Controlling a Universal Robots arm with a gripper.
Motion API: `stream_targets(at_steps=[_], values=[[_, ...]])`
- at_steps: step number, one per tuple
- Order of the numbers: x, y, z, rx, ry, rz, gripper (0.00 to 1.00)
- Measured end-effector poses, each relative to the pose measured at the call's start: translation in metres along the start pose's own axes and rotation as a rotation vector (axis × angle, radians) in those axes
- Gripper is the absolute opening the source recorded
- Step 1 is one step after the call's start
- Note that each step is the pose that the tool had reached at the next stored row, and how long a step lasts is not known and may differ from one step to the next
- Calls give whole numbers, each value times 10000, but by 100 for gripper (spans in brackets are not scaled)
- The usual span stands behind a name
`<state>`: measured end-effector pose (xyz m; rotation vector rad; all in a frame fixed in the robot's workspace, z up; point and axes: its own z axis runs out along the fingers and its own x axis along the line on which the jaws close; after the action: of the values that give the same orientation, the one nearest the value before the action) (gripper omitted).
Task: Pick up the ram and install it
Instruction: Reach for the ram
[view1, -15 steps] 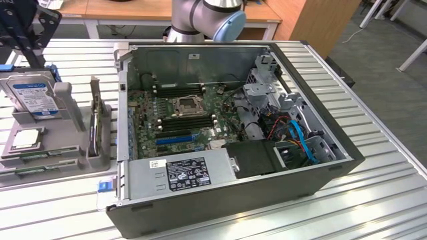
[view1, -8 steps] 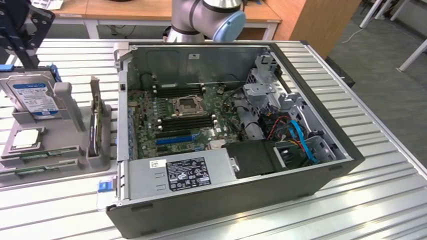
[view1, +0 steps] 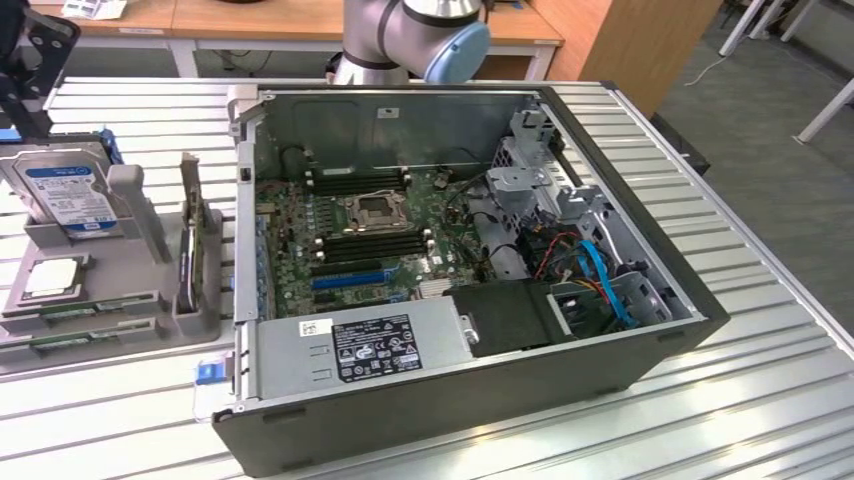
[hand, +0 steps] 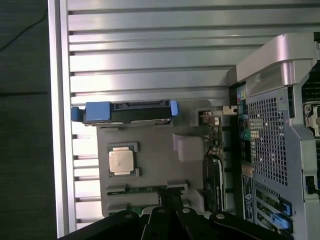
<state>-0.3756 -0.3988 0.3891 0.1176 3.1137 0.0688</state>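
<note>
Two ram sticks lie in slots at the near end of the grey fixture (view1: 134, 195), to the exterior view's left of the computer case. The ram (view1: 60, 309) shows as a thin green strip, with a second one (view1: 60, 340) below it. In the wrist view the ram (hand: 145, 189) is a narrow green edge on the fixture (hand: 155, 150), and my gripper (hand: 170, 204) hovers right over it, its dark body along the frame edge. The arm (view1: 414, 30) stands behind the case. Black memory slots (view1: 380, 245) flank the processor socket (view1: 374, 210) on the motherboard.
The fixture also carries a silver hard drive with a blue label (view1: 67, 195) (hand: 125, 111), a square silver processor (view1: 51, 277) (hand: 122, 160) and an upright card (view1: 200, 250). The open case (view1: 467, 385) (hand: 280, 125) lies on a slatted metal table (view1: 761, 400), with a power supply (view1: 374, 345) inside.
</note>
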Motion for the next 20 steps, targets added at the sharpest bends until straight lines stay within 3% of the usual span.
stream_targets(at_steps=[13, 20], values=[[34, -7, -1, 0, 1, 2, 10], [28, -96, -4, 0, 0, 0, 10]])
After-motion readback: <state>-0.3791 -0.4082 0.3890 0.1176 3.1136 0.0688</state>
